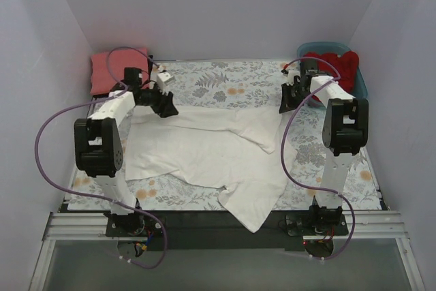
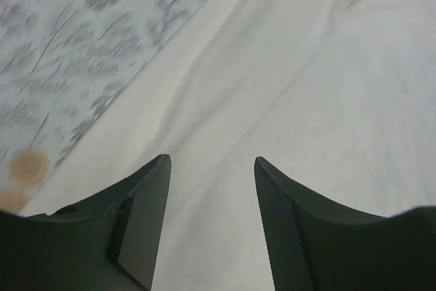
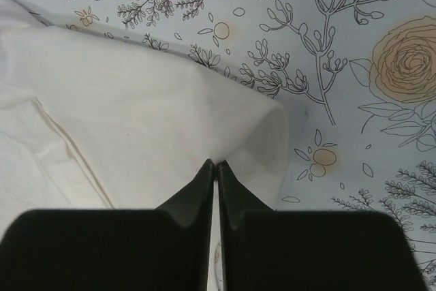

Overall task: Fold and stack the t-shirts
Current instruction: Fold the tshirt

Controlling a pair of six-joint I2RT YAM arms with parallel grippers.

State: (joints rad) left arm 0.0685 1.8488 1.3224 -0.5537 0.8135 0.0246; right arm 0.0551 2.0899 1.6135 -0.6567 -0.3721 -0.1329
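Overhead, you see the white t-shirt (image 1: 211, 148) spread on the table cloth (image 1: 225, 83), one end hanging off the near edge. The coral-pink t-shirt (image 1: 112, 66) lies far left and the red t-shirt (image 1: 334, 66) sits in the teal tub (image 1: 361, 84). Your left wrist view shows the left gripper (image 2: 211, 163) parted over white cloth. Your right wrist view shows the right gripper (image 3: 216, 165) clenched at the white shirt's folded edge; you cannot tell whether cloth is pinched.

The left end effector (image 2: 211, 160) and right end effector (image 3: 216, 163) are black, on white-linked arms (image 1: 112, 108) trailing purple cables (image 1: 37, 142).
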